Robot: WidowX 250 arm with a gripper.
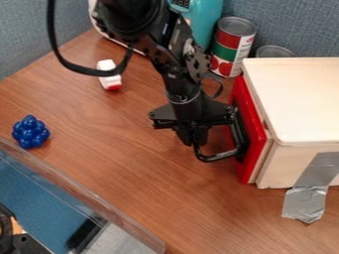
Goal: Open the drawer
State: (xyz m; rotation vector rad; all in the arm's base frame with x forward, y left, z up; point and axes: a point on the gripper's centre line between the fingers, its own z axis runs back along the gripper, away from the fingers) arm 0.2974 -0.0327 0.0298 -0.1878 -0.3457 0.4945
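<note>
The black gripper [192, 136] hangs down just left of the wooden drawer box [298, 101], at the outer end of the black drawer handle [220, 156]. Its lower end overlaps the handle's outer bar, and I cannot tell whether it holds it. The handle loops out to the left from the red drawer front [250, 126]. Behind that red face a narrow pale strip shows, and the face stands close against the box.
A blue berry-like cluster [30, 132] and a small white-and-red object [109, 75] lie on the wooden table [112, 149]. Cans [232, 47] and a teal object [206, 17] stand behind. Silver tape [306, 202] runs down the box's front; a clear-walled bin [86, 201] occupies the lower left.
</note>
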